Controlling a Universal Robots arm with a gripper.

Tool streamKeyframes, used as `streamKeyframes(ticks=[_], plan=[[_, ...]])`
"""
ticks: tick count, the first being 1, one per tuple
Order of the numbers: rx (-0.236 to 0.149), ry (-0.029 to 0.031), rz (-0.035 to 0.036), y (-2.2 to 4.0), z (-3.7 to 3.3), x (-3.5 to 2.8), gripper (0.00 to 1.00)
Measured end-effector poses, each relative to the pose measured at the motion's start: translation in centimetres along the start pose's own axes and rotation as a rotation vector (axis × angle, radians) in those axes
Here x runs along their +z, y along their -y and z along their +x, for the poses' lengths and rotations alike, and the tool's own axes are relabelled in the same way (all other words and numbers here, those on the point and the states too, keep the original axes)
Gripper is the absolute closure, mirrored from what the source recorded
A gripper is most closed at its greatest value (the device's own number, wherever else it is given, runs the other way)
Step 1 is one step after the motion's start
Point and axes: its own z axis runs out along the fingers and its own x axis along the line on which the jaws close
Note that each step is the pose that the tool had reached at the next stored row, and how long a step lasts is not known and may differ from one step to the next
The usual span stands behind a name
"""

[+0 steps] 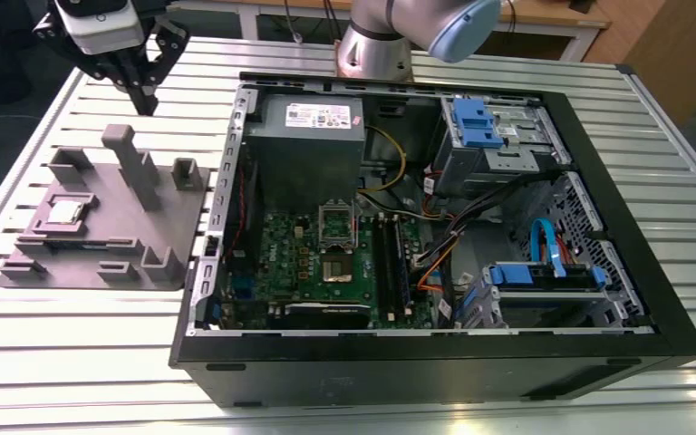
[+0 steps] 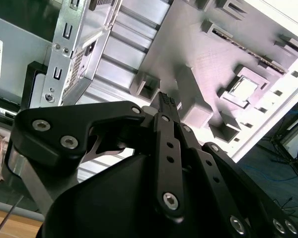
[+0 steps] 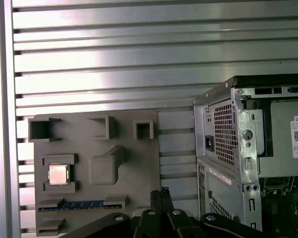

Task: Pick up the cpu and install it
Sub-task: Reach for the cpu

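Gripper (image 1: 149, 105) hangs at the far side of the slatted table (image 1: 82, 362), on the exterior view's left. It points downward with a slight tilt. It is above the table, not touching it, just beyond the far edge of the grey holder plate (image 1: 106, 227). An arm joint (image 1: 372, 50) stands behind the open computer case (image 1: 445, 362).

The claw is closed. In the second wrist view its fingertips (image 2: 162, 101) meet with no gap and nothing between them. The first wrist view shows the same.

The cpu (image 1: 68, 213) lies flat in a square pocket of the holder plate, toward the plate's left in the exterior view. It is well apart from the gripper and shows in both wrist views (image 3: 58, 174) (image 2: 244, 89). The motherboard (image 1: 312, 272) lies flat inside the case, right of the plate.
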Motion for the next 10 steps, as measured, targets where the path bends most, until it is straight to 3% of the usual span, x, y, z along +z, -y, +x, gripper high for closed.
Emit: streamKeyframes(ticks=[10], plan=[[0.0, 0.0, 0.0001, 0.03, 0.41, 0.02, 0.89]])
